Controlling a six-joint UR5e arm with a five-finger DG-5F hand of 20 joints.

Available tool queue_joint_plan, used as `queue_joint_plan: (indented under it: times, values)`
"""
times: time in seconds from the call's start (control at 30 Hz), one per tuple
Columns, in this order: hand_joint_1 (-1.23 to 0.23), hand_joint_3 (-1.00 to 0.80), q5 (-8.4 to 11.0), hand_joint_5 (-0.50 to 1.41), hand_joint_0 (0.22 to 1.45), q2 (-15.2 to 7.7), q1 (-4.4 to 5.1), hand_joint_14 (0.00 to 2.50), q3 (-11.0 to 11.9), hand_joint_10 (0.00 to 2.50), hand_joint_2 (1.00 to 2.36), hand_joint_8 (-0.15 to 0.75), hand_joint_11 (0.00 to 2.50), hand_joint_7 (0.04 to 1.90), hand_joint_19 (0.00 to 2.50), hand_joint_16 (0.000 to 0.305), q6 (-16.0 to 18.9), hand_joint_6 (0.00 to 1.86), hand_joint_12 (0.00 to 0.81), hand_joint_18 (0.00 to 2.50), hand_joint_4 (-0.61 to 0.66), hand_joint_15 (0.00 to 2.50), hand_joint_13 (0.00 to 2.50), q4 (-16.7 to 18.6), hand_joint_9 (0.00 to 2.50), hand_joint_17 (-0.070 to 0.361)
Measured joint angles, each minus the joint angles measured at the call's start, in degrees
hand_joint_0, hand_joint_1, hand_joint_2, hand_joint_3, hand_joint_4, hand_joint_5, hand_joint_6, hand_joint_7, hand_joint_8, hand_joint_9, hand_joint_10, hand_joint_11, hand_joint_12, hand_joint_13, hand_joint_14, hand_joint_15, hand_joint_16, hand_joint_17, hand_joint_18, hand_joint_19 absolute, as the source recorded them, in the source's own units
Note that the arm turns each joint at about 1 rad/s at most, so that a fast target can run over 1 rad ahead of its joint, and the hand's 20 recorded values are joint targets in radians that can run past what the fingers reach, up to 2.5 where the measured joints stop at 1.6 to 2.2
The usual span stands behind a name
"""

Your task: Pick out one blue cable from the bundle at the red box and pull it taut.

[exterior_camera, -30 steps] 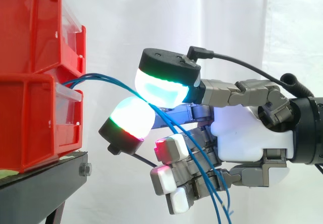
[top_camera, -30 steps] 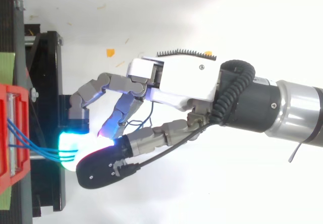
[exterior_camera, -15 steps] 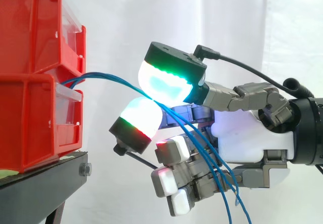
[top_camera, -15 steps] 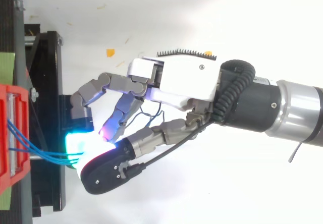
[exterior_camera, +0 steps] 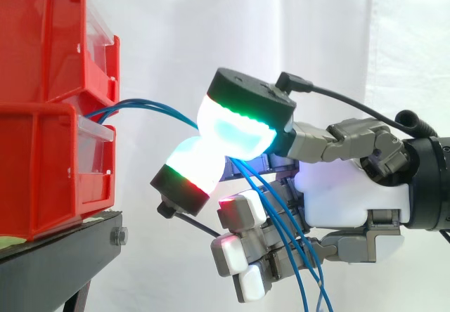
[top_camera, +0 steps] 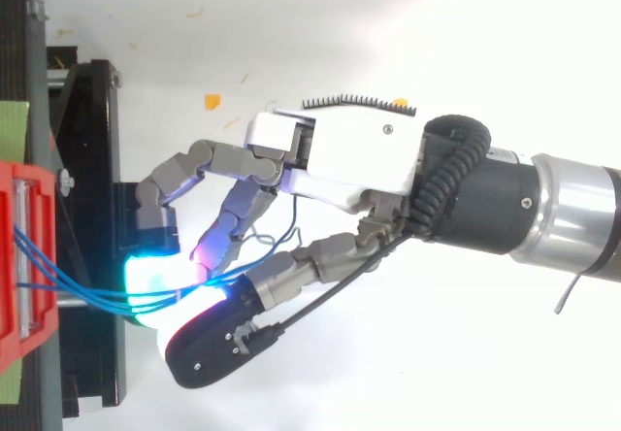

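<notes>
Side view shows the hand [exterior_camera: 348,199] coming in from the right, in front of the curtain [exterior_camera: 211,24]. Its two big pads [exterior_camera: 235,126] are pressed together and they pinch several blue cables [exterior_camera: 151,106] between them, so the hand is grasping the cables; I cannot tell if it holds one alone. The upper pad glows cyan with a green edge, the lower one white with a red edge. The other fingers [exterior_camera: 242,210] are curled below, with white tips.

The cables come out from between the two red bins [exterior_camera: 42,115], which are stacked on the black stand [exterior_camera: 63,256] at the left. They go in a soft arc to the pads, not in a straight line. After the pinch they hang down across the curled fingers and leave at the bottom edge.

Top view shows the cables [top_camera: 78,295] going from the bins [top_camera: 15,256] at the left edge to the cyan pad, close together, a little curved, with the hand [top_camera: 340,154] to the right
</notes>
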Motion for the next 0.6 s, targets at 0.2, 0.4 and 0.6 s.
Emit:
queue_joint_plan:
  times: [0.2,0.4,0.6]
  values:
    - [-0.83,-0.50,0.00,-0.10,0.59,0.0,0.00,0.03,0.1,0.03,1.00,0.299,0.88,0.91,0.67,0.051,0.0,0.94,0.370,0.89,0.03,0.66,1.03,0.0,1.24,0.114]
    - [-0.77,-0.50,0.00,-0.09,0.46,0.0,0.00,0.02,0.1,0.03,1.00,0.329,0.85,0.87,0.66,0.058,0.0,0.90,0.405,0.92,0.07,0.65,1.05,0.0,1.24,0.131]
    - [-0.59,-0.50,0.00,-0.10,0.49,0.0,0.00,0.02,0.1,0.03,1.00,0.315,0.85,0.84,0.67,0.056,0.0,0.89,0.397,0.89,0.08,0.66,1.04,0.0,1.23,0.127]
